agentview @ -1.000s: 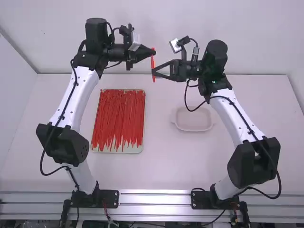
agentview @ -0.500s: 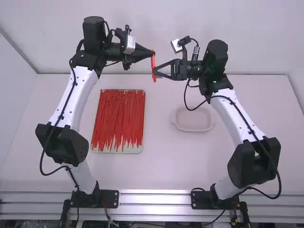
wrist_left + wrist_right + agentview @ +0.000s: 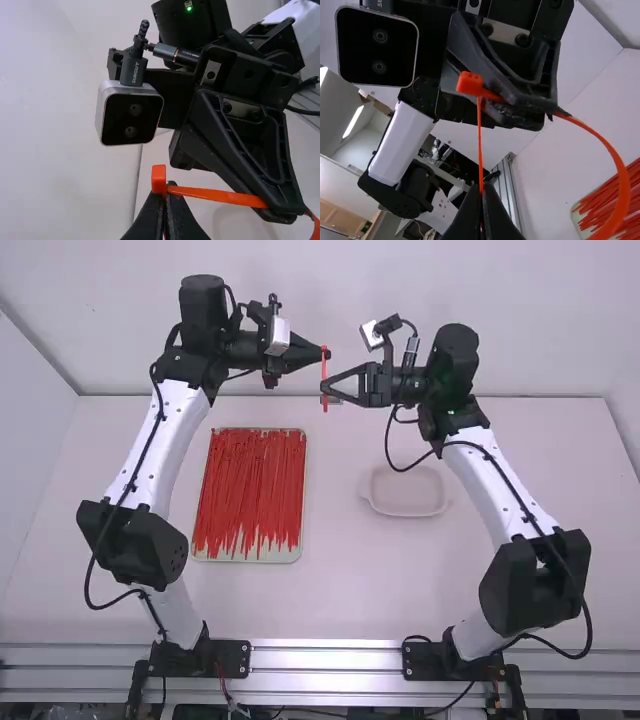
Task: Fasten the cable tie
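Note:
A single red cable tie (image 3: 326, 370) hangs upright in the air above the table's far edge, held between both grippers. My left gripper (image 3: 322, 352) is shut on it just below its square head (image 3: 158, 179), and the strap (image 3: 220, 195) runs from there toward the right gripper's black body (image 3: 240, 135). My right gripper (image 3: 326, 392) is shut on the thin strap (image 3: 479, 150) lower down. In the right wrist view the head (image 3: 469, 82) sits against the left gripper's fingers (image 3: 505, 90), and the rest of the strap curves away in a loop (image 3: 612, 155).
A tray (image 3: 250, 559) full of several loose red cable ties (image 3: 250, 490) lies on the table's left half. A white bowl (image 3: 372, 502) stands right of the middle under the right arm. Bare white table surrounds both.
The left wrist has turned and its fingertips have stayed at the tie's head end. The tie has hardly shifted. The right arm has hardly moved.

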Robot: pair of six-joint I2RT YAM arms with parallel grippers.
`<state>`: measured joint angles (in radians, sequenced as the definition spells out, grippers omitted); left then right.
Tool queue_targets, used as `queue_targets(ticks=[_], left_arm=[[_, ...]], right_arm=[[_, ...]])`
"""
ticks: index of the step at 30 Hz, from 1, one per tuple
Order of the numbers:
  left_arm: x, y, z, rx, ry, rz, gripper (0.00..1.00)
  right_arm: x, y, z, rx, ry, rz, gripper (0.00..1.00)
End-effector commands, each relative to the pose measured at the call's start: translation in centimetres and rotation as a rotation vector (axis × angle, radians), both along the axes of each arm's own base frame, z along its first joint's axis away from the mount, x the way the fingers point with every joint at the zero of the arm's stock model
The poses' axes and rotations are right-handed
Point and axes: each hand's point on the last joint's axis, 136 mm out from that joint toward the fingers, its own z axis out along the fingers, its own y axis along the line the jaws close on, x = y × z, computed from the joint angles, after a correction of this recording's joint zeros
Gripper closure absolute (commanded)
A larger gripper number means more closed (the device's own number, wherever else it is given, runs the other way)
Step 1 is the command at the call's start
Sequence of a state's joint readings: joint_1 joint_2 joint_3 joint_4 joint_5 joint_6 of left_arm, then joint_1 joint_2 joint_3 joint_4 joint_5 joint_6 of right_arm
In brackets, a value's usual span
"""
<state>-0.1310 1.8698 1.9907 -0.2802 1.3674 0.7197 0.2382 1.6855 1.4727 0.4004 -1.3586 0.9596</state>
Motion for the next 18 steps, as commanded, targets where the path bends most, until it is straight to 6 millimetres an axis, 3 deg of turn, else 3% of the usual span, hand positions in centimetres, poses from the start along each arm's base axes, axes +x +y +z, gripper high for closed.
queue_targets(ticks=[1,18], left_arm=[[-0.51,-0.17,1.09,0.000,-0.040,0.005,0.98],[-0.22,0.11,0.99,0.005,-0.058,0.019,0.98]], right_arm=[[0.03,-0.16,0.80,0.006,-0.023,-0.006,1.00],[0.34,-0.15,0.95,0.010,-0.032,-0.025,1.00]])
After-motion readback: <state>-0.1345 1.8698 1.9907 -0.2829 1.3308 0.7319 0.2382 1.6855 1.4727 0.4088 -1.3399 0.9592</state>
